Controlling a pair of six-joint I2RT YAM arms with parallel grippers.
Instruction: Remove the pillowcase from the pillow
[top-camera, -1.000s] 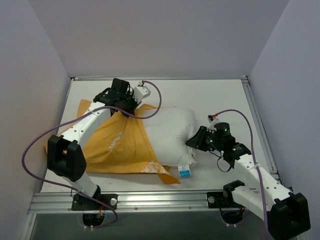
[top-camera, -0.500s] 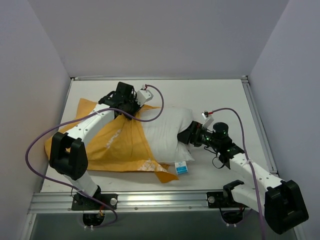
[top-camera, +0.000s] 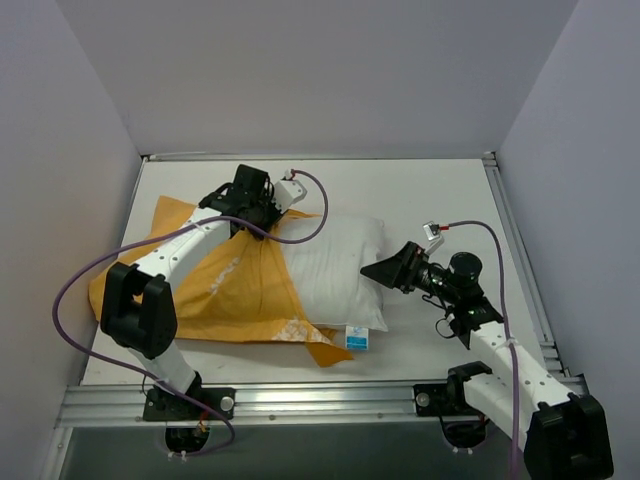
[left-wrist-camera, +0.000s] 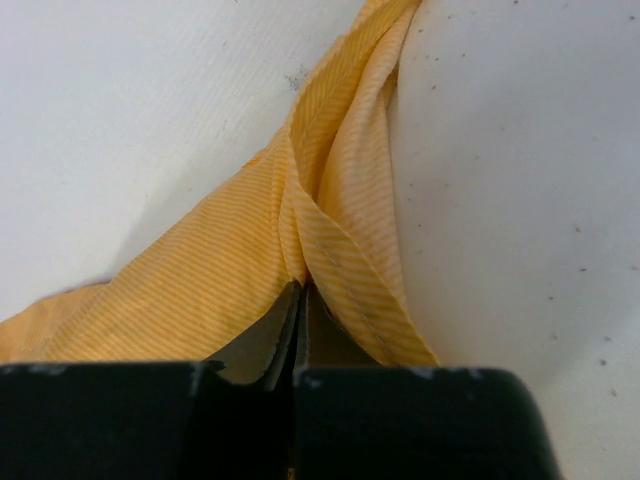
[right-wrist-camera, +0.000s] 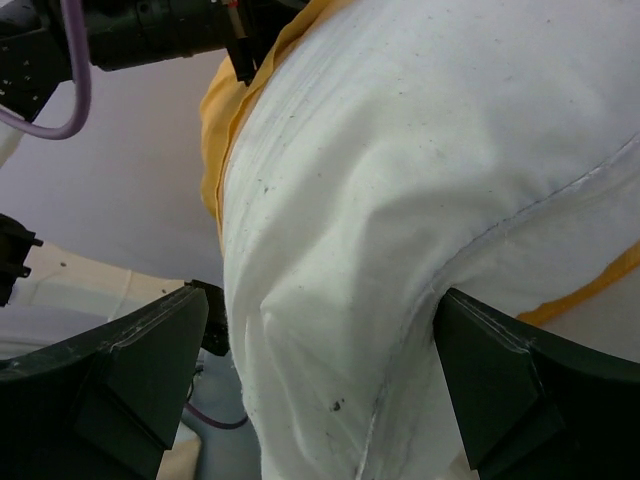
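**Pillow half out of its case, seen from above the arms**

The pillow (top-camera: 335, 262) lies near the middle of the surface (top-camera: 430, 195). Its long axis runs from 9 o'clock to 3 o'clock. The bare end points to 3 o'clock, and the other end is tucked inside the pillowcase (top-camera: 225, 290). The pillow is a plump white rectangle of smooth woven cloth with a stitched seam along its edge. A small blue-and-white tag (top-camera: 357, 338) hangs at its corner toward 5 o'clock.

The pillowcase spreads flat and slack toward 9 o'clock, with its mouth open toward 3 o'clock. The cloth is orange-yellow with a fine stripe in the weave. The hem is folded and stitched, and pale lettering on the upper face is too small to read.

The left tool (left-wrist-camera: 298, 300) sits at the case's rim toward 11 o'clock. Its jaws are pressed together on a pinched fold of that hem, just beside the white cushion.

The right tool (top-camera: 383, 269) is at the pillow's 3 o'clock end. Its jaws are spread wide, and in the wrist view the pillow's end bulges between the two black fingers (right-wrist-camera: 130, 370). They grip nothing.
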